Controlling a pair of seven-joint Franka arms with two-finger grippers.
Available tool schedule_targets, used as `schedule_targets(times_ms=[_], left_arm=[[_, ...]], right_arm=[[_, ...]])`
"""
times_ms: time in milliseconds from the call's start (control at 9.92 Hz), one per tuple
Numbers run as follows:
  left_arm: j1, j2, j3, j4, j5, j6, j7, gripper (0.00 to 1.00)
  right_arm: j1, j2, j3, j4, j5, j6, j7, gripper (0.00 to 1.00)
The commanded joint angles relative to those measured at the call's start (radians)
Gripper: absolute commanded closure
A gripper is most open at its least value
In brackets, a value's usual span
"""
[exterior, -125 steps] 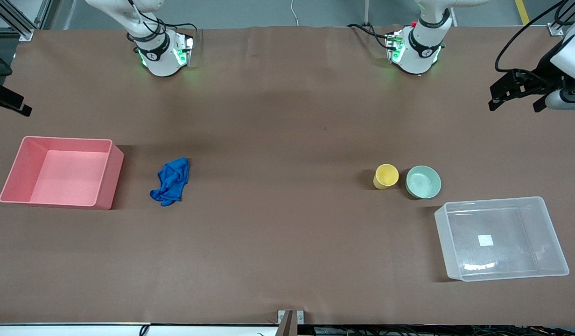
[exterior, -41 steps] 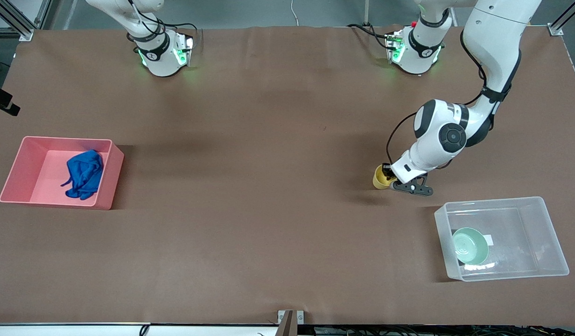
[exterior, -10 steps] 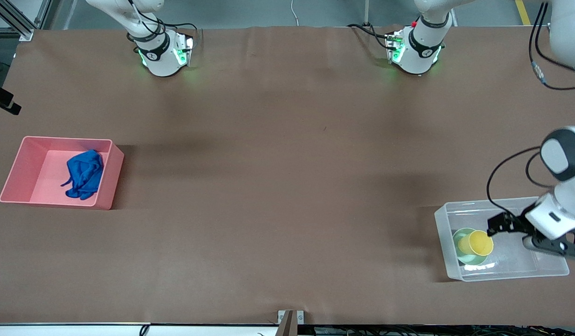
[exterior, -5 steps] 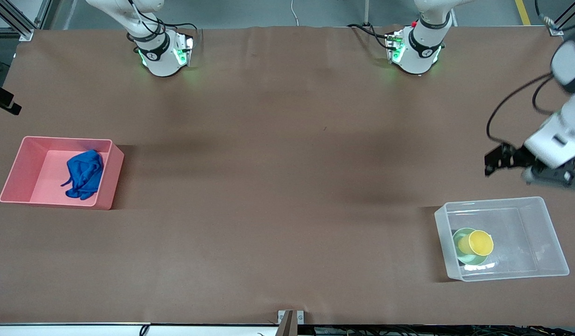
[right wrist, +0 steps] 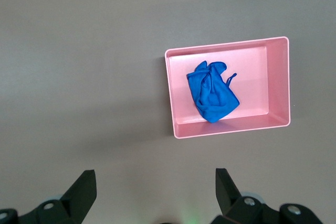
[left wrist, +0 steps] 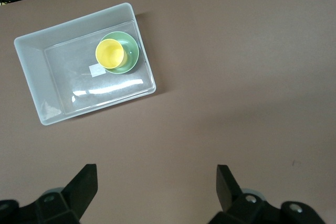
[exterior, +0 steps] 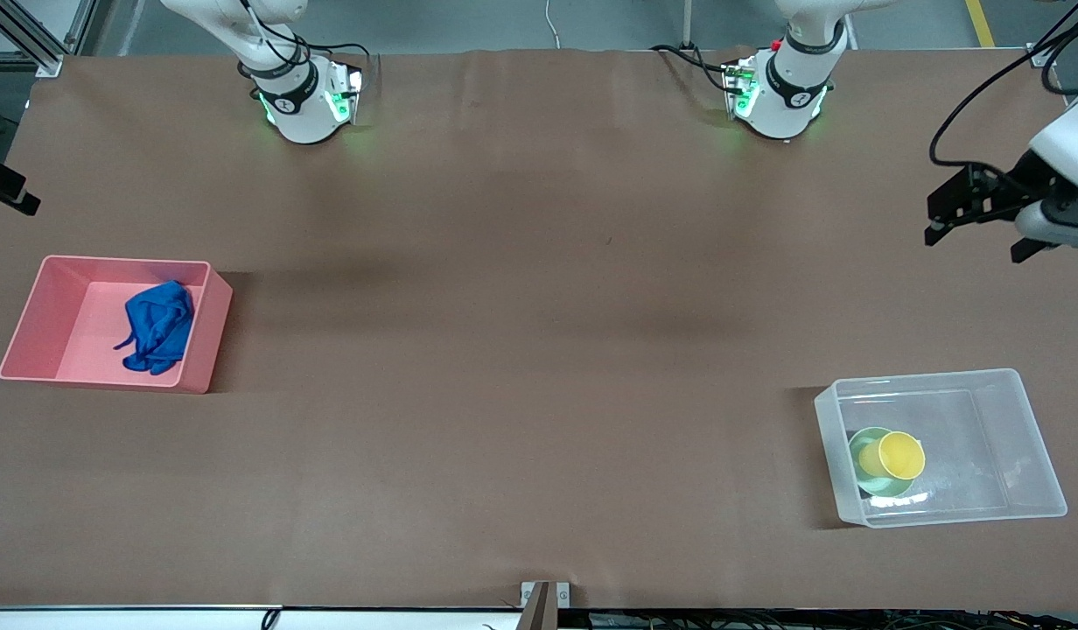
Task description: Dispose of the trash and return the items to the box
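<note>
The blue cloth (exterior: 158, 325) lies in the pink bin (exterior: 119, 261) at the right arm's end of the table; the right wrist view shows the cloth (right wrist: 211, 95) and the bin (right wrist: 275, 77) too. The yellow cup (exterior: 899, 455) sits in the mint-green bowl (exterior: 857, 444) inside the clear box (exterior: 933, 377). The left wrist view shows the cup (left wrist: 109, 53), bowl (left wrist: 132, 51) and box (left wrist: 31, 77). My left gripper (exterior: 972, 245) is open and empty, high over the table's left-arm end (left wrist: 156, 167). My right gripper (exterior: 14, 197) is open and empty, high over the table (right wrist: 155, 174).
Brown table covering (exterior: 539, 350) spreads between the pink bin and the clear box. The two arm bases (exterior: 307, 96) (exterior: 780, 92) stand along the table edge farthest from the front camera.
My left gripper has risen out of the clear box and drawn away from the front camera, open and empty. The cup stays in the bowl. The right arm has not moved.
</note>
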Motion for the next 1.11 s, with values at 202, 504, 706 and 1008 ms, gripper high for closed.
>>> schedule_targets(times_ms=[202,504,706,1008], left_arm=[[-0.138,-0.041,0.147,0.001,0.004,-0.104,-0.083,0.00],[-0.152,-0.041,0.133,-0.027,0.038,-0.102,-0.143,0.00],[-0.147,-0.037,0.133,-0.027,0.038,-0.104,-0.149,0.00],[-0.144,-0.034,0.134,-0.027,0.038,-0.104,-0.163,0.00]], right_arm=[[-0.013,-0.005,0.008,0.000,0.008,-0.006,-0.014,0.00],[-0.013,-0.005,0.008,0.000,0.008,-0.006,-0.012,0.00],[-0.013,-0.005,0.008,0.000,0.008,-0.006,-0.012,0.00],[-0.013,-0.005,0.008,0.000,0.008,-0.006,-0.012,0.00]])
